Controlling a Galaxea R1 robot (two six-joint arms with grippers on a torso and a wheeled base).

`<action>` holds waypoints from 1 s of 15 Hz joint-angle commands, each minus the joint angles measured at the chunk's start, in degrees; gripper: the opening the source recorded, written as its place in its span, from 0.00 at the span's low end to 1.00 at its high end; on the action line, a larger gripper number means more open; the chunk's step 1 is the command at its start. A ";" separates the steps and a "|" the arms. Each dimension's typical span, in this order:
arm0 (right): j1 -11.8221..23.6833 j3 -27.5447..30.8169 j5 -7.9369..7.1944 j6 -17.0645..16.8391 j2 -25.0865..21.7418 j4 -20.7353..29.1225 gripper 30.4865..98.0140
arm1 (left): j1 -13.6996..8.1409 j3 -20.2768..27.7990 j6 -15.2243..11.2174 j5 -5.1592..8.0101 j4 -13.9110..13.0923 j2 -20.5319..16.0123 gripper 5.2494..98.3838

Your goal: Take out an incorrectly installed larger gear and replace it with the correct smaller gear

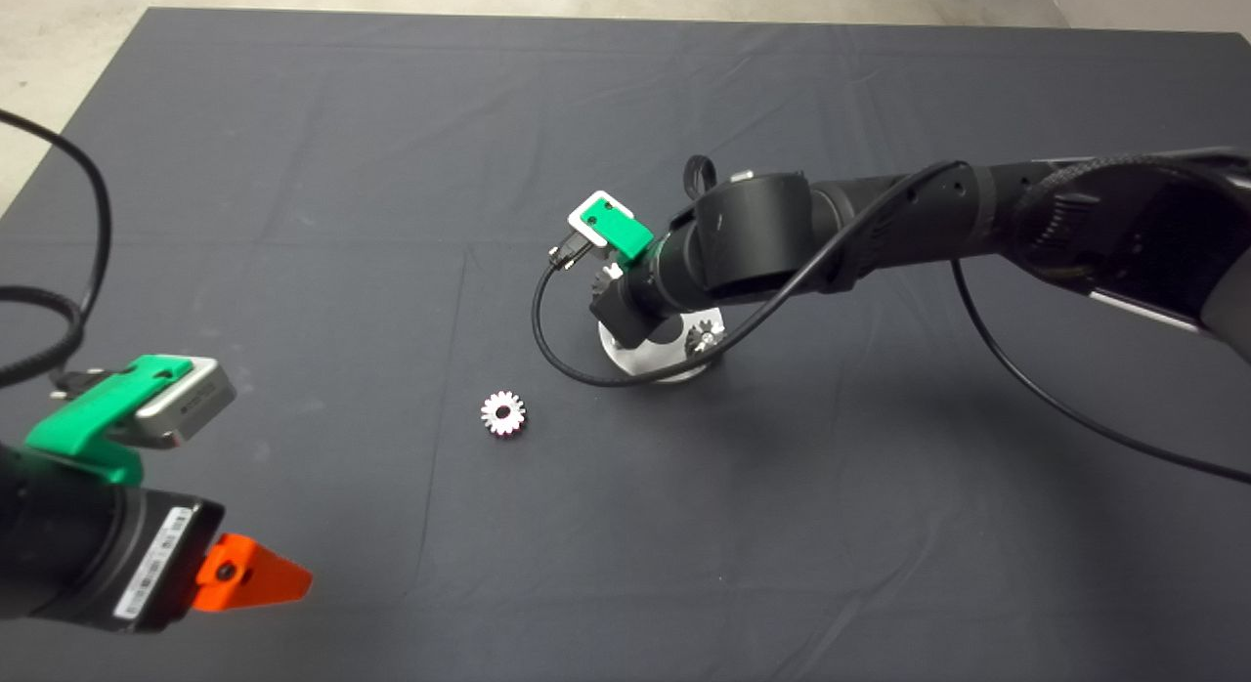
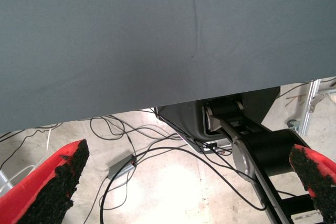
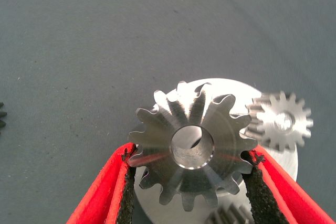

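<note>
Right gripper [image 3: 191,169] clamps the larger gear [image 3: 192,148], grey steel with flaring slanted teeth, over the round polished base [image 1: 657,362] mid-tabletop; the smaller gear [image 1: 503,413], bright and straight-toothed, lies on the mat nearby; left gripper [image 2: 184,182] waits wide open, empty.

The head view looks down from above on the whole mat [image 1: 293,174], arms entering from both sides. The right wrist view sits very close over the larger gear [image 3: 192,148] on the round base [image 1: 660,355], which the head view shows at frame centre. The left wrist view looks past the mat's edge to the floor [image 2: 157,192].
</note>
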 commanded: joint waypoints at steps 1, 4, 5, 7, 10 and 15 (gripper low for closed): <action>2.62 1.97 -0.82 2.80 -1.91 0.91 0.23 | -0.42 0.70 -0.03 -1.79 -0.85 0.54 1.00; 2.75 10.00 -1.03 5.29 -8.14 1.65 0.23 | -0.42 0.66 0.23 -1.53 -0.36 4.29 1.00; 2.80 12.61 -1.28 6.60 -10.72 2.03 0.23 | -0.42 0.13 -0.06 -0.95 0.21 5.49 1.00; 3.03 18.57 -1.83 6.94 -14.85 2.18 0.23 | -0.42 -0.62 -0.74 0.90 3.42 4.62 1.00; 3.24 23.74 -2.31 6.92 -20.84 2.27 0.23 | -0.28 -3.58 -0.48 3.71 5.41 6.58 1.00; 2.72 30.26 -2.31 6.98 -29.64 2.10 0.23 | 4.27 -7.96 -0.47 4.27 10.07 9.12 1.00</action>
